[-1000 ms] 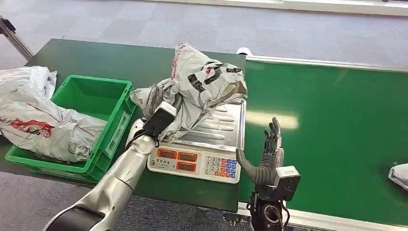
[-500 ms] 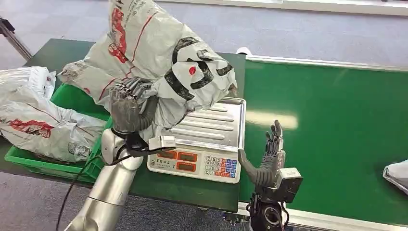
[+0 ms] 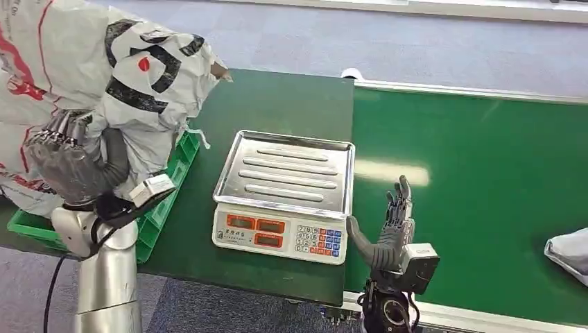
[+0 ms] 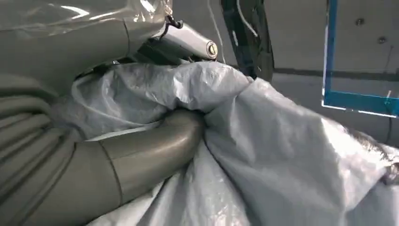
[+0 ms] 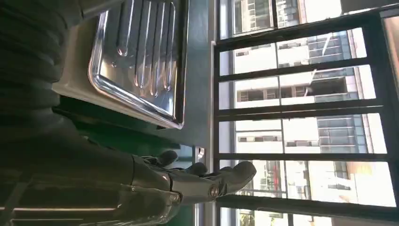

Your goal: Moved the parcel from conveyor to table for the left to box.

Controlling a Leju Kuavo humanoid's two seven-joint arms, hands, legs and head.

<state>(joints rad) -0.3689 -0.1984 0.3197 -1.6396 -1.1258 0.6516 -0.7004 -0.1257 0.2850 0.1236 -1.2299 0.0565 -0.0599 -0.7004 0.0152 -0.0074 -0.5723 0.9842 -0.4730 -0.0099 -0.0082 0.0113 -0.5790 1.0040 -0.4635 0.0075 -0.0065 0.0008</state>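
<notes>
My left hand (image 3: 73, 163) grips a big grey plastic parcel (image 3: 125, 69) with black and red print, held up in the air over the green box (image 3: 163, 201) at the table's left. In the left wrist view the thumb (image 4: 141, 155) presses into the crinkled parcel film (image 4: 282, 155). The scale's steel tray (image 3: 288, 170) lies bare. My right hand (image 3: 388, 232) stands upright and open at the conveyor's near edge, beside the scale (image 3: 281, 236); its fingers (image 5: 207, 181) are spread, holding nothing.
Another grey parcel (image 3: 21, 187) lies in the green box under the lifted one. A further parcel (image 3: 568, 253) sits on the green conveyor belt (image 3: 478, 187) at the far right. The dark green table (image 3: 277, 97) stretches behind the scale.
My left hand lifted the parcel off the scale tray and carried it left, above the green box. The parcel on the belt crept inward. The right hand stayed put.
</notes>
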